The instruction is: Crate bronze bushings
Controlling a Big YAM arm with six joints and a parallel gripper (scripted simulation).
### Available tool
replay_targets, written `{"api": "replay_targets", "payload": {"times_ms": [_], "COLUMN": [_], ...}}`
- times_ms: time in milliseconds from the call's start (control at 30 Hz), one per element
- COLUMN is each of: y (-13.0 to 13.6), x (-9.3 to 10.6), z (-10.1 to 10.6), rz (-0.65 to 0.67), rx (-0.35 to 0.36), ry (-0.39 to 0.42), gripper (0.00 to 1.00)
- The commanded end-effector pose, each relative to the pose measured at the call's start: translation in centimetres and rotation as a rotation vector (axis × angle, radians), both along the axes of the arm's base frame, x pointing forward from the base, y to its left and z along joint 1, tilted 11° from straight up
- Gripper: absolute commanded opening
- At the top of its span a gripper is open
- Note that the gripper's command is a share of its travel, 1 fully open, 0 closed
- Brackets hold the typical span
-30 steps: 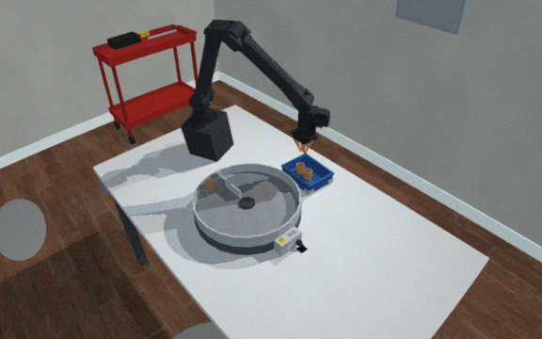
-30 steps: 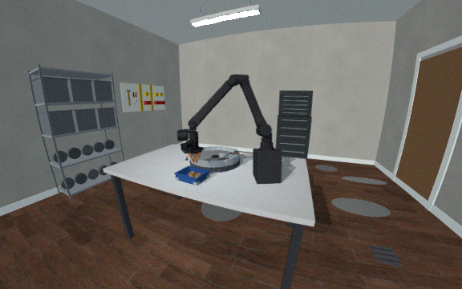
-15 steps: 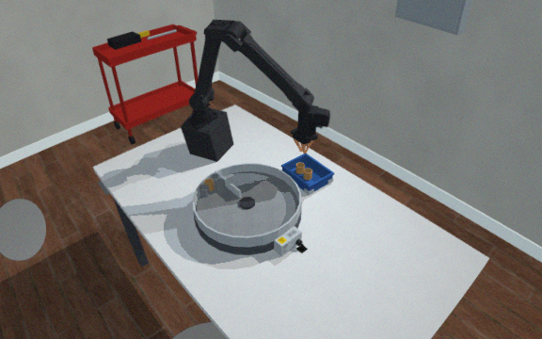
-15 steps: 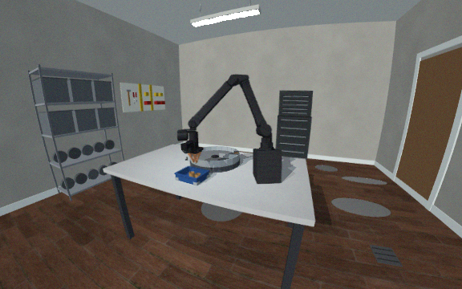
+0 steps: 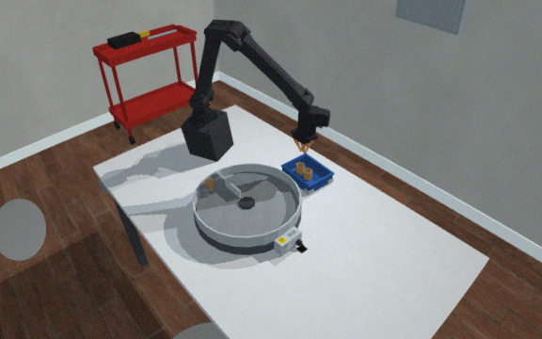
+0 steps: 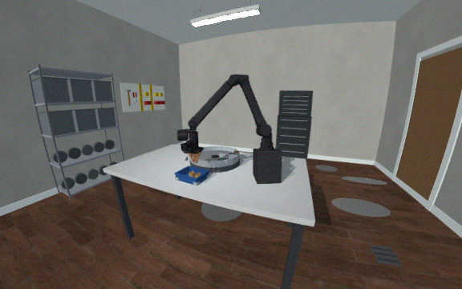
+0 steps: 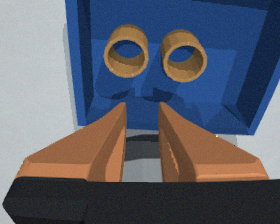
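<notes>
My gripper (image 5: 304, 152) (image 6: 194, 161) (image 7: 142, 111) is partly open, with a narrow gap and nothing between its fingertips. It hangs above the blue crate (image 5: 323, 182) (image 6: 180, 176) (image 7: 80, 100), near one edge. Inside the crate, one bronze bushing (image 5: 300, 169) (image 7: 128, 33) stands beside another bronze bushing (image 5: 308, 174) (image 7: 181, 37). A third bronze bushing (image 5: 209, 185) is on the turning table (image 5: 238, 239) (image 6: 231, 164), near its far-left wall. A grey steel bushing (image 5: 202, 190) is close beside it. Another grey shape there is too blurred to tell.
A grey divider (image 5: 231, 185) reaches inward from the turning table's wall toward the dark hub (image 5: 247, 202). A control box (image 5: 288, 240) is on the turning table's near-right side. The arm's black base (image 5: 208, 135) (image 6: 267, 165) stands behind the turning table in the top view.
</notes>
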State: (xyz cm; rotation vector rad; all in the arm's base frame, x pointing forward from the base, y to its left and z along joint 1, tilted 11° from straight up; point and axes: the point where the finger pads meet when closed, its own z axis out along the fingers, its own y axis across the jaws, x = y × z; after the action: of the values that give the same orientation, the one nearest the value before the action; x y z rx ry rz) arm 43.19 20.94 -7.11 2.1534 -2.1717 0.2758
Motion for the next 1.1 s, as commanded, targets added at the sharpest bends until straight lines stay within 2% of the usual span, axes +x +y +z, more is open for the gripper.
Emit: {"api": "replay_targets", "payload": {"times_ms": [0,233,267,367,500,700,867,933,1000,1067], "y": [1.5,1.5,1.4,0.9,-1.5,-7.8,-14.0,-14.0,-18.4,-20.4], "x": [1.5,1.5,1.4,1.1,0.5,-1.7,-4.0,-4.0,-5.6,-6.2], "z": [1.3,1.3,1.3,1.3,1.8,2.5,3.2,3.2,3.8,4.0], "rz": [-0.003,-0.003,-0.003,-0.004,-0.002,-0.002,-0.001,-0.001,-0.001,-0.001], "rx": [0.024,0.024,0.024,0.022,0.024,0.018,0.015,0.015,0.011,0.007], "ry": [-0.036,-0.036,-0.036,-0.034,-0.041,-0.040,-0.038,-0.038,-0.038,-0.038], "gripper": [0.20,0.20,0.13,0.13,0.13,0.13,0.13,0.13,0.13,0.13]}}
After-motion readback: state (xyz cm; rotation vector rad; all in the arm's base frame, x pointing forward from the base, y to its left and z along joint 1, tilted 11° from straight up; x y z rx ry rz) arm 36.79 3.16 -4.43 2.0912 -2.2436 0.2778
